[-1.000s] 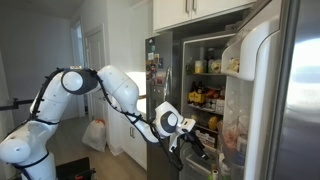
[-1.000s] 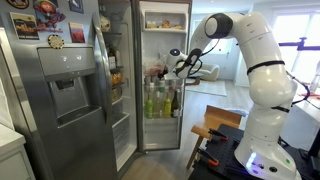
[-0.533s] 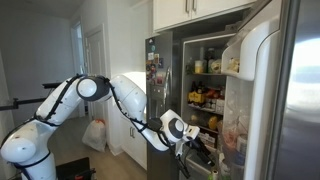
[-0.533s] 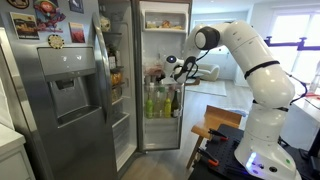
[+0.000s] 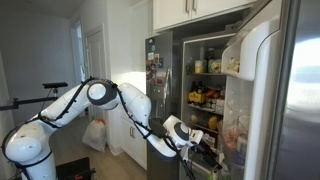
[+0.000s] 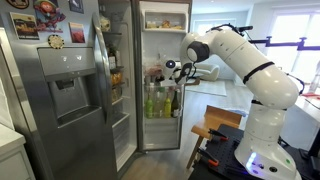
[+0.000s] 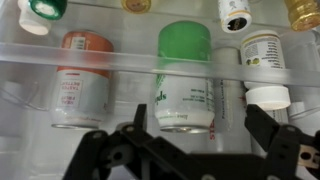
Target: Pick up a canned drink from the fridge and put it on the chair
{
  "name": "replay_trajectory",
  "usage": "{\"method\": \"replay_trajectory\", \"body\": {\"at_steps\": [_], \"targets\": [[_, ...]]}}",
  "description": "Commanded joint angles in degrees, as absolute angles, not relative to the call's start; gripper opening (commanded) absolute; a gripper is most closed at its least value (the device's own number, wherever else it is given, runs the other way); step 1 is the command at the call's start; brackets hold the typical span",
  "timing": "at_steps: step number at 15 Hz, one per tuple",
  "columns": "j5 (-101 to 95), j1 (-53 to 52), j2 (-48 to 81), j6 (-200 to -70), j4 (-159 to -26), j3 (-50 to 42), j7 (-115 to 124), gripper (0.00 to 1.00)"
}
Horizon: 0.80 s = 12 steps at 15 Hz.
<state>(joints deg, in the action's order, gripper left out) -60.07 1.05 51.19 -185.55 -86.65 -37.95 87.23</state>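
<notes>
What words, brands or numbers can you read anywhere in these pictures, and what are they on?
None can be read for certain.
Green-topped can: label print blurred.
Orange-topped can: label print blurred.
White bottle: label too small.
Magnets on the fridge door: too small.

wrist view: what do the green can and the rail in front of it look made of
The green can is probably thin metal with a glossy printed coat; a bare silvery rim shows at its lower end. The rail is likely clear plastic, since what stands behind shows through it.
</notes>
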Motion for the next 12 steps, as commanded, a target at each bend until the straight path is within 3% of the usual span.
{"method": "replay_trajectory", "body": {"at_steps": [1,12], "targets": [[-59.2,-1.7,55.9,-187.7,-83.5,-43.4,91.7,1.0],[-53.2,-5.6,64.1,-189.6,-79.9,-52.5,95.8,1.0]]}}
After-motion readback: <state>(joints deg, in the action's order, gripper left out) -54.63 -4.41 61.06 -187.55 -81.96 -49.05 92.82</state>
